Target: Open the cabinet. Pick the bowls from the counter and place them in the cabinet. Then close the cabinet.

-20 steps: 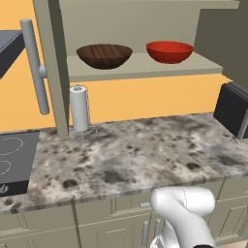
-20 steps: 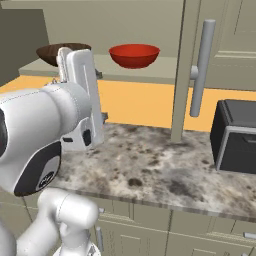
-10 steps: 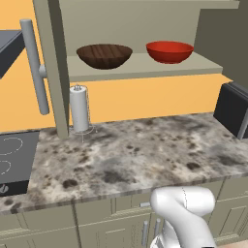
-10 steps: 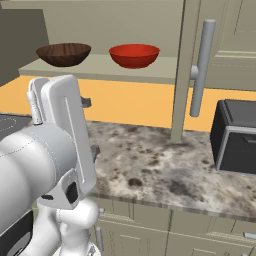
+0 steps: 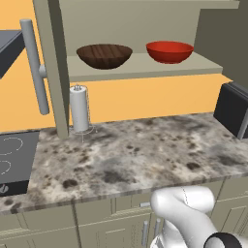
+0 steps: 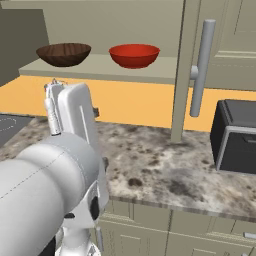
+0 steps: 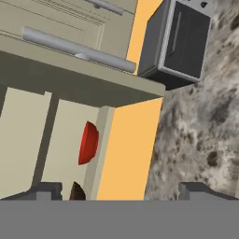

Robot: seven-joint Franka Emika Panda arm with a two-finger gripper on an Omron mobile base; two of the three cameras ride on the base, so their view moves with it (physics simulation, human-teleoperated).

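- Left base view: the cabinet (image 5: pixel 140 68) stands open, and both bowls sit side by side on its lower shelf, a little apart.
- The dark brown wood-grain bowl (image 5: pixel 104 55) is on the left of the shelf, and the glossy red bowl (image 5: pixel 169 51) is to its right, nearer the right-hand door.
- The left door (image 5: pixel 52 68) is swung out edge-on, with its long grey bar handle (image 5: pixel 35 65) facing left.
- Below the shelf, the counter (image 5: pixel 145 155) carries a paper towel holder (image 5: pixel 79 108) that stands upright just beside the open left door.
- A black stovetop (image 5: pixel 14 160) lies at the counter's left end, and a dark boxy appliance (image 5: pixel 235 110) (possibly a toaster oven) sits at the right end.
- Right base view: the right door (image 6: pixel 182 70) also stands open, and its bar handle (image 6: pixel 202 67) is vertical.
- The white arm (image 6: pixel 55 185) fills the lower left here.
- Hand view: this picture is rolled sideways, so the red bowl shows as a thin red arc on the shelf.
- The gripper (image 7: pixel 123 190) is spread wide with nothing between its fingertips (image 7: pixel 46 190), and it is well apart from the bowls.
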